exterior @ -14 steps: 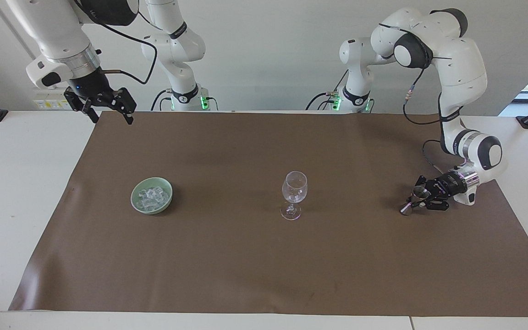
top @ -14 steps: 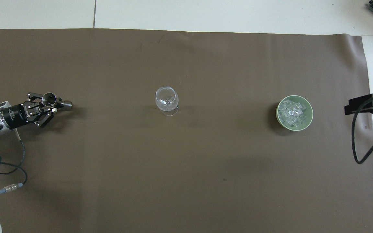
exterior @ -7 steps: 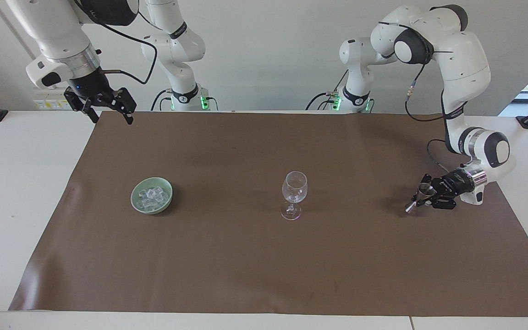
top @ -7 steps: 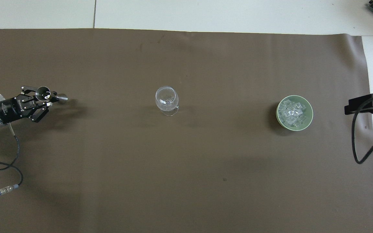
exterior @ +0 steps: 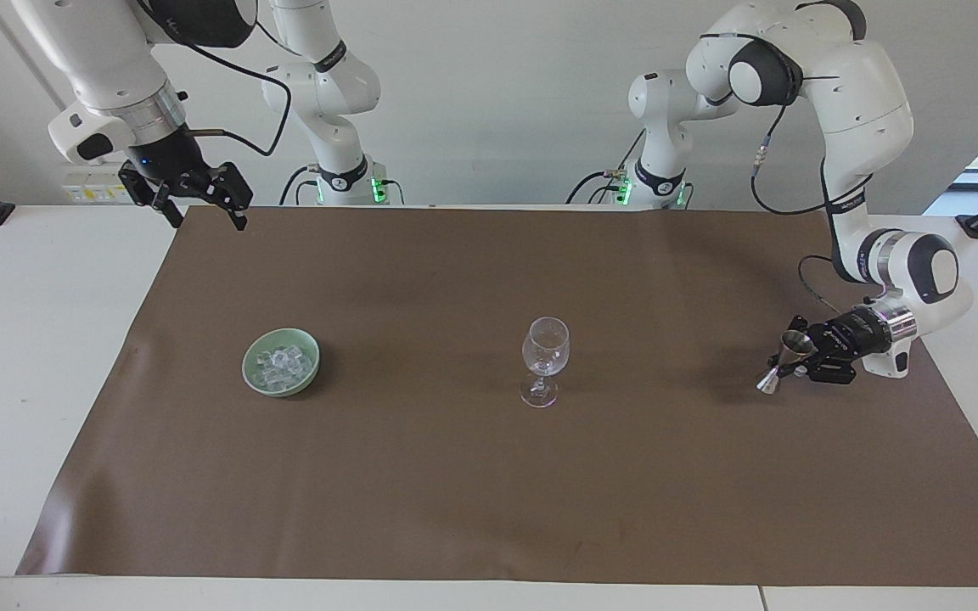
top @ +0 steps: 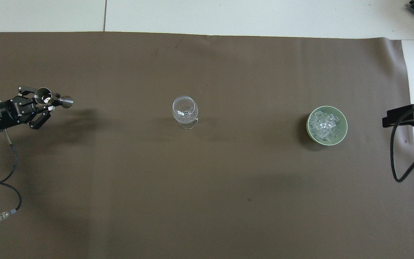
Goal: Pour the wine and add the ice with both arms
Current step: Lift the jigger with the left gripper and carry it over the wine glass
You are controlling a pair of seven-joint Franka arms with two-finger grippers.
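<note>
Left gripper (exterior: 797,360) clamped on a steel jigger (exterior: 782,363), lifted over the mat's (exterior: 489,509) left-arm end. Right gripper (exterior: 200,204) waiting, fingers spread, empty. Ice (exterior: 282,365) heaped in the green bowl (exterior: 280,389), beside the wine glass (exterior: 545,356).

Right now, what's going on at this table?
The left claw is shut on a small metal jigger, holding it just over the brown mat at the left arm's end of the table. The empty wine glass stands upright mid-mat. A green bowl of ice sits toward the right arm's end, untouched. The right claw waits open, raised over the mat's corner near its base. Nothing has been poured yet.
</note>
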